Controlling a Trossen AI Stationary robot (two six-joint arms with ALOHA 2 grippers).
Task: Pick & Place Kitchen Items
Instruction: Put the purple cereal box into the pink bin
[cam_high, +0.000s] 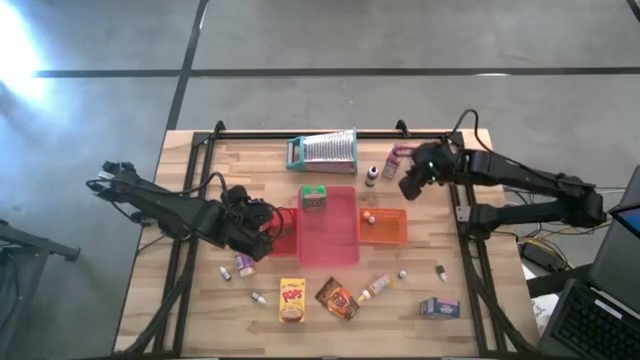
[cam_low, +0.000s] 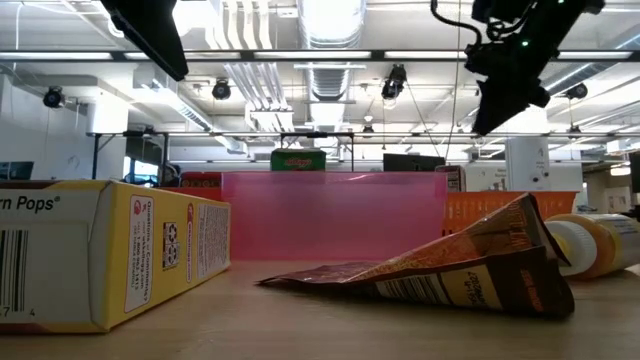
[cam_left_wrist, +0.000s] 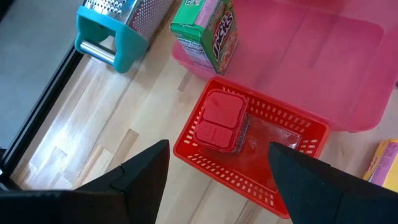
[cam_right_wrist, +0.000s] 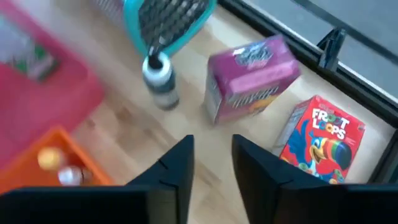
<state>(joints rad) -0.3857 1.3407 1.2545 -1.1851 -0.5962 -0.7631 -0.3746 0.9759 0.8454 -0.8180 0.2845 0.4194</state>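
Note:
My left gripper (cam_left_wrist: 217, 155) hangs open above a red basket (cam_left_wrist: 292, 134) that holds a red-lidded container (cam_left_wrist: 217, 118). Beside the basket, a green box (cam_left_wrist: 208, 34) stands in the pink tray (cam_left_wrist: 323, 62). At the far right, my right gripper (cam_right_wrist: 211, 155) hovers slightly open above bare wood, with nothing between its fingers. Just beyond it stand a pink box (cam_right_wrist: 252, 74), a red cereal box (cam_right_wrist: 320, 134) and a small bottle (cam_right_wrist: 160, 81). A yellow box (cam_high: 291, 300), a brown packet (cam_high: 336, 297) and a blue-purple box (cam_high: 438, 308) lie near the front edge.
A ribbed metal grater with a teal frame (cam_high: 322, 150) lies at the far edge. An orange basket (cam_high: 385, 225) with small items sits right of the pink tray. Small jars and a bottle (cam_high: 377, 288) are scattered along the near side. A black rail (cam_high: 330, 133) borders the table.

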